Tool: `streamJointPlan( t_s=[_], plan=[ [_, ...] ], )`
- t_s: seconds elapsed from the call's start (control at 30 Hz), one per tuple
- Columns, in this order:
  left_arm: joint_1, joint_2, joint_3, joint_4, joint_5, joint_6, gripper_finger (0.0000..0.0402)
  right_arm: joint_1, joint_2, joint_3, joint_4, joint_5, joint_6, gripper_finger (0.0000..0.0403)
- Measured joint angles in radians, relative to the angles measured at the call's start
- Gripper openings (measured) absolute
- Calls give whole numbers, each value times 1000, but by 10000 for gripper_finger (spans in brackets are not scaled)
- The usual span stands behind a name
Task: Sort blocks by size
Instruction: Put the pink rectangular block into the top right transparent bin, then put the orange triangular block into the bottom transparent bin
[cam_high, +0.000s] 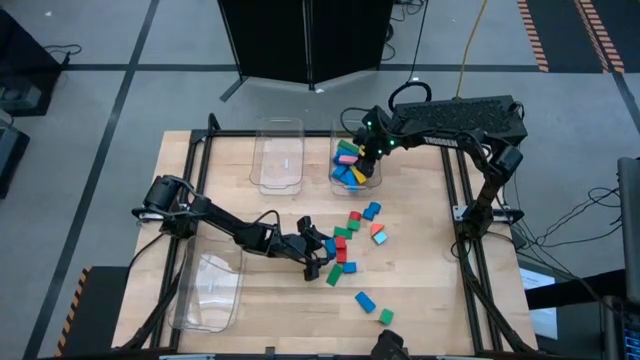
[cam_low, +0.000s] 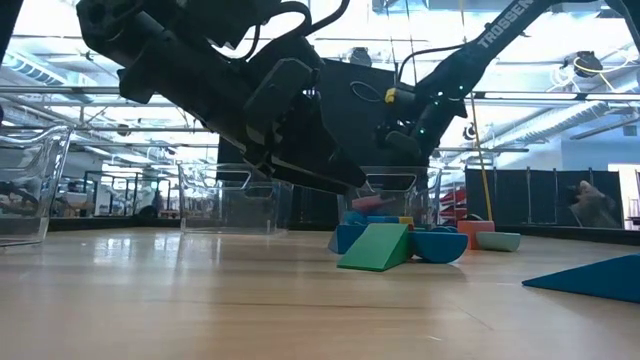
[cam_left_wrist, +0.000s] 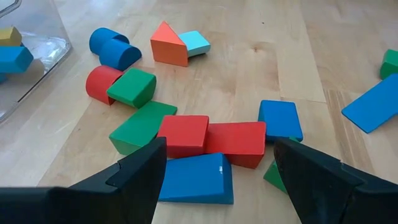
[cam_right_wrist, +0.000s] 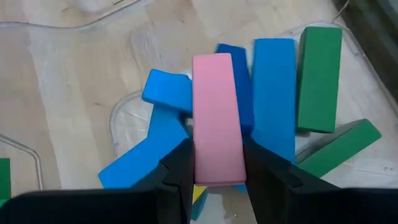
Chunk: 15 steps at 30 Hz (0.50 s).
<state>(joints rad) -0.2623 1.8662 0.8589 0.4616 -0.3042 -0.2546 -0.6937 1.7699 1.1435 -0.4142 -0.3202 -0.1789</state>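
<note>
Loose blocks lie at the table's middle and near right: red (cam_left_wrist: 236, 143), blue (cam_left_wrist: 196, 177), green (cam_left_wrist: 140, 127), orange (cam_left_wrist: 168, 43) and others. My left gripper (cam_high: 318, 250) stands open low over this pile, its fingers on either side of the red and blue blocks, touching none that I can see. My right gripper (cam_high: 368, 150) is over a clear bin (cam_high: 337, 128) at the far middle, shut on a long pink block (cam_right_wrist: 216, 112). Long blue (cam_right_wrist: 273, 93) and green (cam_right_wrist: 320, 78) blocks lie in that bin. My right gripper pinches the pink block's two long sides (cam_right_wrist: 217, 168) between its two fingers, at the end nearer the wrist. The fingers slant down into the bin, and the block reaches out past the fingertips along them. It sits over the blue blocks; whether it touches them I cannot tell.
A second clear bin (cam_high: 278, 155) stands left of the filled one, and a third (cam_high: 210, 290) lies at the near left. Two stray blocks, blue (cam_high: 365, 300) and green (cam_high: 386, 316), lie near the front edge. Bare wood stretches at the table's right.
</note>
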Motion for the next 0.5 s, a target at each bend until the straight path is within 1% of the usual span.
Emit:
streamJointPlan(
  t_s=[0.13,0.37,0.5],
  plan=[
    [0,0,0,0,0,0,297,-1,0,0,17,1,1,117],
    [0,0,0,0,0,0,297,-1,0,2,45,3,1,153],
    [0,0,0,0,0,0,297,-1,0,28,23,3,7,159]
  ],
)
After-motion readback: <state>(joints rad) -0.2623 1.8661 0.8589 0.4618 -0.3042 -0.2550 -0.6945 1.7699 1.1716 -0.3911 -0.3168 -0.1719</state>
